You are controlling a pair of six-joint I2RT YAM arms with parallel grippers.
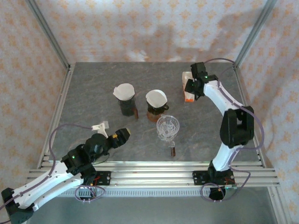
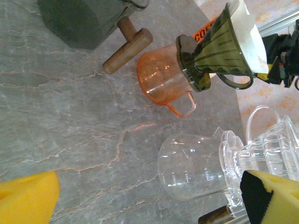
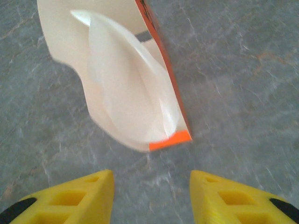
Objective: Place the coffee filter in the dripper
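— Yellow fingers (image 3: 70,200) of the right tool (image 3: 150,189) stand partly apart, gripping nothing. The white paper coffee filter (image 3: 126,93) leans in its orange-edged pack (image 3: 170,139) just ahead of them.
— Then pinch only the outermost sheet, by its free edge. And the left tool (image 2: 147,200)?
— Wide open, empty, with the clear glass dripper (image 2: 268,149) close beside one finger.

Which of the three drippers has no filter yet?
The clear glass dripper, front-most in the top view. The grey dripper and the green dripper each hold a white filter.
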